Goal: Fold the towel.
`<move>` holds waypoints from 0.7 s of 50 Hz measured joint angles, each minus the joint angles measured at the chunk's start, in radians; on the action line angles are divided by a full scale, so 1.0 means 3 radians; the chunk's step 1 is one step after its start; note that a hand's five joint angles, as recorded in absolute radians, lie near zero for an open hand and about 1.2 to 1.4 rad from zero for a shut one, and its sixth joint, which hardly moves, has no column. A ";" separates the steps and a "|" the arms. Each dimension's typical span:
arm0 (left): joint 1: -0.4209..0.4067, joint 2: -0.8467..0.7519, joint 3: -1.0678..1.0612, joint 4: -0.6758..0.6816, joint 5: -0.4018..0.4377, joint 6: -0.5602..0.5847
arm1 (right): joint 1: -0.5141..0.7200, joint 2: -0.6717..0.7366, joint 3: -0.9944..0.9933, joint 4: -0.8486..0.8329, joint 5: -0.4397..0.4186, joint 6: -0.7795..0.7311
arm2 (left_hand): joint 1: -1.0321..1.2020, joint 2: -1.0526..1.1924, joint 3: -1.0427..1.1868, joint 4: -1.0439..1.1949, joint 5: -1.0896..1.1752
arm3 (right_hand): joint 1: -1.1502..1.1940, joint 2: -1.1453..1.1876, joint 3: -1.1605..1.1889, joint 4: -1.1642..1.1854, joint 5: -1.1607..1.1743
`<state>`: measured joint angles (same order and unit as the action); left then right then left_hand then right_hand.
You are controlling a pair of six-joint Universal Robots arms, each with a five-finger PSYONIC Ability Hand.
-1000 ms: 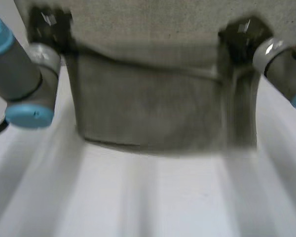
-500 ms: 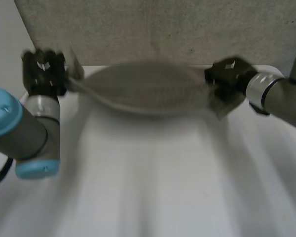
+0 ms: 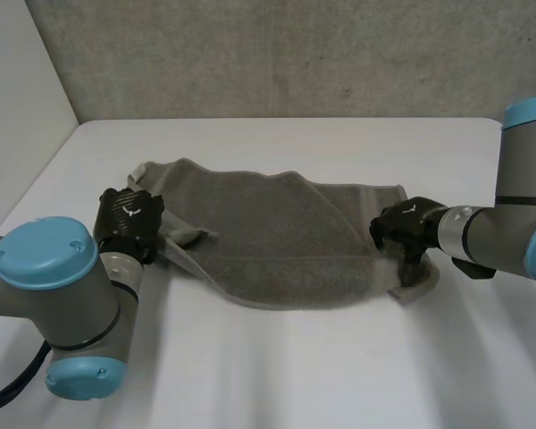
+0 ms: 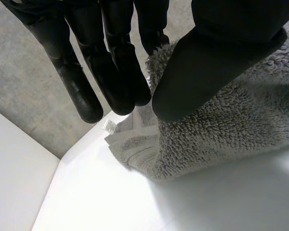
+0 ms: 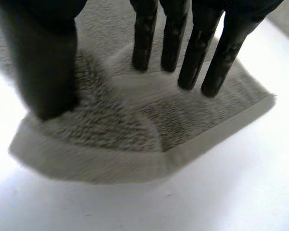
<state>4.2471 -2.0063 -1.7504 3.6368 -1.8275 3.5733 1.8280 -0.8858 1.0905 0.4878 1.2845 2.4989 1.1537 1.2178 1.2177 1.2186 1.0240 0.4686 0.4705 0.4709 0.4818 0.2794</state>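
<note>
Item: one grey terry towel (image 3: 277,241), spread across the centre of the frame on the white worktop (image 3: 295,384), lying mostly flat but uneven; its far edge runs wavy and the cloth at centre left is bunched into a small fold. Left hand (image 3: 129,219), centre left of the frame, at the towel's left end: straight fingers and thumb pinch a raised lip of the pile between them, with a small white label (image 4: 109,126) visible on the hem beyond the fingertips. Right hand (image 3: 406,228), centre right, at the towel's right edge: fingers straight and spread, thumb well apart from them, tips resting on the cloth and gripping nothing; the corner below it is folded back over on itself. Condition: judged early in the fold, the cloth laid out but not yet squared. Hazards: if the left hand lets go while the lip is bunched, the crumple would likely be trapped in the first fold and skew the edges; if it draws sideways while the right hand only presses, the cloth may slide out from under those fingertips or stretch crooked; the looped pile could cling to the fingers on release and drag a corner out of line
</note>
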 measured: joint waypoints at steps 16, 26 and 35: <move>0.0032 0.0049 -0.0049 0.0021 0.0000 -0.0003 | -0.0307 -0.1630 0.1947 -0.1792 -0.0293 0.0014 | 0.0000 0.0000 0.0000 0.0000 0.0001 | -0.0300 -0.0274 -0.0281 -0.0369 -0.0394; 0.0038 0.0062 -0.0073 0.0030 0.0002 -0.0002 | -0.0824 -0.2044 0.2945 -0.2246 -0.1005 -0.0537 | 0.0000 0.0000 0.0000 0.0000 0.0001 | -0.0300 -0.0274 -0.0281 -0.0370 -0.0402; 0.0028 0.0082 -0.0106 0.0034 0.0002 -0.0002 | -0.1158 -0.1622 0.3124 -0.2632 -0.1488 -0.0709 | 0.0000 0.0000 0.0000 0.0000 0.0001 | -0.0300 -0.0274 -0.0281 -0.0370 -0.0402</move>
<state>4.2556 -1.9817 -1.7821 3.6471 -1.8267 3.5727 1.4805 -1.3724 2.0276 -0.3019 0.8381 2.2861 1.1537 1.2178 1.2176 1.2186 1.0243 0.3785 0.3883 0.3865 0.3709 0.1588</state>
